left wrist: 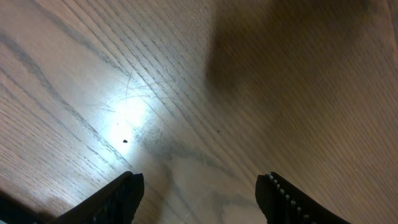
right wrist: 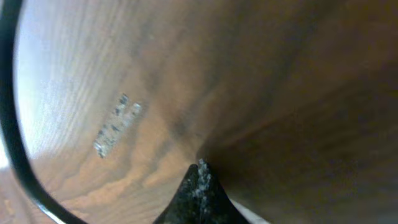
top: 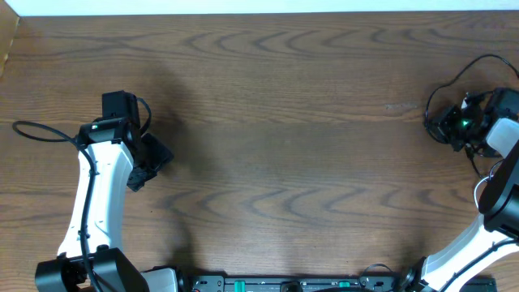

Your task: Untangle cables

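Task cables show at the table's right edge. My left gripper (top: 150,166) hovers over bare wood at the left of the table. In the left wrist view it (left wrist: 202,186) stands open, with only wood grain between its black fingers (left wrist: 124,193). My right gripper (top: 442,126) is near the table's right edge. In the right wrist view it (right wrist: 200,171) is shut, with its fingertips pressed together just above the wood. A thin white strip (right wrist: 249,214) shows beside those tips, and I cannot tell what it is.
A thick black cable fixed to the left arm (top: 36,131) loops out to the left. A similar one (top: 458,77) arcs over the right arm's wrist and shows blurred in the right wrist view (right wrist: 12,124). The wooden table (top: 276,146) spreads between the arms.
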Available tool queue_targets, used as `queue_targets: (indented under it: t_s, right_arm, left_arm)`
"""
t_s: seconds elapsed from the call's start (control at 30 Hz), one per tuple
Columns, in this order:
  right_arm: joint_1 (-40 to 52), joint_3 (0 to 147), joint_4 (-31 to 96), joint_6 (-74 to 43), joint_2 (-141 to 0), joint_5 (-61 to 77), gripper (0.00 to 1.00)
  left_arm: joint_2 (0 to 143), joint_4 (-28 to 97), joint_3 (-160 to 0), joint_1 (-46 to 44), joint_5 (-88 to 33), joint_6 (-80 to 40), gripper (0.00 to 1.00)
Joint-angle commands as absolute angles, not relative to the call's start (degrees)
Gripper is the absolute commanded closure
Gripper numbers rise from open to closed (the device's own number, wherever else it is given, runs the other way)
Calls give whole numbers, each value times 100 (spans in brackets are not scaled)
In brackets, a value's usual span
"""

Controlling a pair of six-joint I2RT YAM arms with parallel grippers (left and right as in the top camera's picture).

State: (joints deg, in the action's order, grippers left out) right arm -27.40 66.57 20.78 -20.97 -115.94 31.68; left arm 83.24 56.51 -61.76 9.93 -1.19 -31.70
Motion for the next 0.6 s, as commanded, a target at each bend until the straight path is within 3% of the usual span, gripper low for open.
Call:
queue_targets:
  t_s: [0.0,0.17,0.33,0.57]
  right_arm:
    - [-2740,6545,2250,-1964,-11734,2165,87]
    - [-2749,6582,2158,-1953,-11456,2414,62]
    - [-2753,6643,2163,-1721,-10573,1951,55]
    - [-2753,6643,2224,-1658,-9174,1490,55]
  left_arm:
    - [8272,5669,-6195,976,-91,-3181,36]
    - [8272,5649,-6195,976,-95,-3135,36]
    - [8272,5207,-6195,617,-115,-2906,36]
    - [8274,3356,-6195,-663,-915,-1693,36]
